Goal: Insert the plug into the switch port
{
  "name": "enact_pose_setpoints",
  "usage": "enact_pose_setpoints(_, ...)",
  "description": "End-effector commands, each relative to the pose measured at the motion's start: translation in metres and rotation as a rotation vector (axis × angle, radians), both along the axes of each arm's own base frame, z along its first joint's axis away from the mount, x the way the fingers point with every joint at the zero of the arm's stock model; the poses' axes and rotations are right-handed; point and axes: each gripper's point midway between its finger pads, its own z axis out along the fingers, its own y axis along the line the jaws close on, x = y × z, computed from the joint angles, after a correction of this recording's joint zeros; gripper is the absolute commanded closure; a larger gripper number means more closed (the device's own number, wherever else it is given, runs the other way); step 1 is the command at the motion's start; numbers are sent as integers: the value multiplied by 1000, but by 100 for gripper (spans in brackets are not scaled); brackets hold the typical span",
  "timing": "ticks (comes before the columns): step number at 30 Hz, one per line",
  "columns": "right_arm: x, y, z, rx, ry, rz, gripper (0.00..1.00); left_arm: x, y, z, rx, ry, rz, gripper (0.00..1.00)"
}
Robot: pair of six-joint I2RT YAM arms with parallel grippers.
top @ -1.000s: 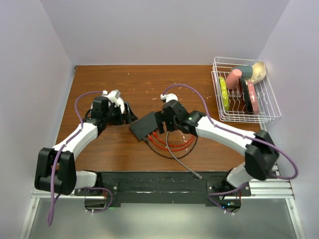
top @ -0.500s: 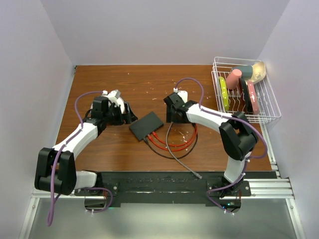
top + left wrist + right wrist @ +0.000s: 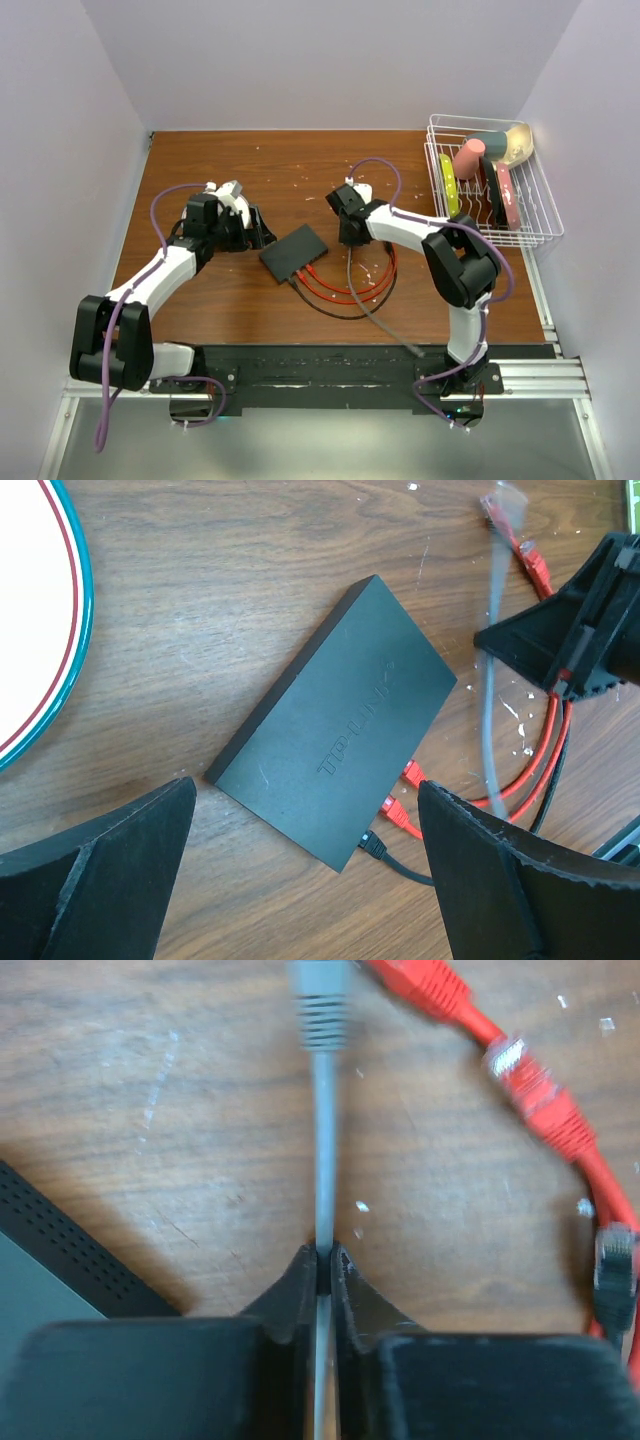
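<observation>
right wrist: right gripper (image 3: 323, 1255) pinched on thin grey cable (image 3: 322, 1130) a bit behind plug (image 3: 320, 995), near switch (image 3: 340, 730); cable prob floppy, light, so grip closer to plug. left gripper (image 3: 305, 790) spread wide

Right gripper (image 3: 322, 1260) clamped tight on the grey cable (image 3: 322, 1140)!
Its plug (image 3: 320, 995) sticks out ahead, blurred; red cables (image 3: 540, 1090) snake across the wooden table (image 3: 180, 1110) at right, a black plug (image 3: 612, 1275) beside them, the switch (image 3: 40, 1280) corner at lower left.
</observation>
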Motion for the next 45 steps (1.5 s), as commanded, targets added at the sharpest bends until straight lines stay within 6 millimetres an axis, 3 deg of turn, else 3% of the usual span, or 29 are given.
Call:
enact_pose_setpoints(1, 21, 12, 10, 18, -38, 31, 100, 4, 0, 2, 3, -34, -13, 2)
enact_pose_setpoints(5, 31, 19, 31, -10, -75, 162, 100, 5, 1, 2, 5, -33, -11, 2)
enact_pose_setpoints(9, 36, 31, 76, 29, -174, 301, 100, 5, 1, 3, 6, -37, -7, 2)
enact_pose_setpoints(10, 32, 37, 97, 64, -209, 367, 100, 5, 2, 2, 8, -36, -6, 2)
enact_pose_setpoints(14, 6, 56, 131, 166, -272, 579, 100, 6, 1, 7, 2, -54, -3, 2)
enact_pose_setpoints(17, -12, 57, 147, 211, -305, 671, 100, 6, 0, 13, -12, -83, -6, 2)
enact_pose_setpoints(22, -46, 61, 143, 237, -286, 792, 100, 9, -8, 34, -67, -184, -31, 2)
enact_pose_setpoints(26, -79, 70, 123, 282, -251, 873, 100, 5, -15, 52, -130, -258, -50, 2)
enact_pose_setpoints(32, -111, 78, 103, 364, -207, 921, 100, -2, -24, 72, -193, -365, -102, 2)
enact_pose_setpoints(45, -133, 83, 124, 481, -255, 988, 100, -30, -54, 93, -388, -460, -305, 14)
